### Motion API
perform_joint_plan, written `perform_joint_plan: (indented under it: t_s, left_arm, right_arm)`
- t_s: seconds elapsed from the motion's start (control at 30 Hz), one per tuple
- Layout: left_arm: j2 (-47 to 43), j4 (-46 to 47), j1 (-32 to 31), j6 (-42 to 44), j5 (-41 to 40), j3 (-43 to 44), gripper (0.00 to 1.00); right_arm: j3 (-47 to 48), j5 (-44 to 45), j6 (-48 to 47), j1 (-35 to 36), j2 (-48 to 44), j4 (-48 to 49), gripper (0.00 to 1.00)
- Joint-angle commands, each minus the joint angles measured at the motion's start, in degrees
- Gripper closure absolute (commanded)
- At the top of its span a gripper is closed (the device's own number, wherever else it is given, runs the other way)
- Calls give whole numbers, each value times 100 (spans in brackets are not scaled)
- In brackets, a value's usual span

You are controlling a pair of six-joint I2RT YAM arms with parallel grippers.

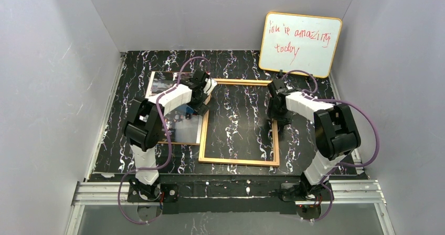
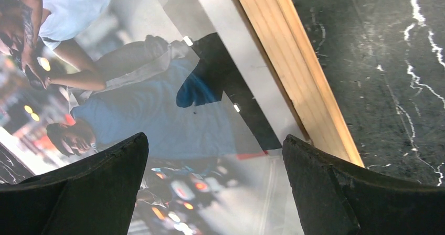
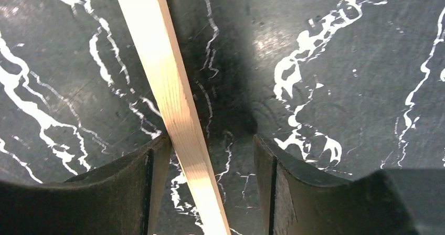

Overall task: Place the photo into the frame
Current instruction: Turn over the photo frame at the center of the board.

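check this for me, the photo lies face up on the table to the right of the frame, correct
Wrong side: the photo lies to the left of the frame, as the top external view shows. It does lie face up on the table.

Plain pale grey walls [image 1: 47, 88] box me in on three sides, softly and evenly lit. Under me there's a black worktop [image 1: 236, 62] veined with white marbling, a silver metal rail [image 1: 99, 190] running along its near edge. At the back right, a whiteboard [image 1: 300, 44] with red handwriting leans against the wall.
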Motion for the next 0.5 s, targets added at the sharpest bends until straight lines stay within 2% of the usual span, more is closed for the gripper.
perform_joint_plan:
  t_s: [0.0, 0.27, 0.47]
  left_arm:
    - [-236, -171, -136, 94, -301, 13, 2]
    - [-174, -144, -414, 111, -262, 91, 2]
    - [1, -226, -503, 56, -5, 384, 2]
  right_arm:
    - [-27, 395, 60, -214, 289, -263, 35]
    - [367, 1041, 133, -401, 661, -590, 40]
    - [480, 1319, 289, -511, 573, -861, 40]
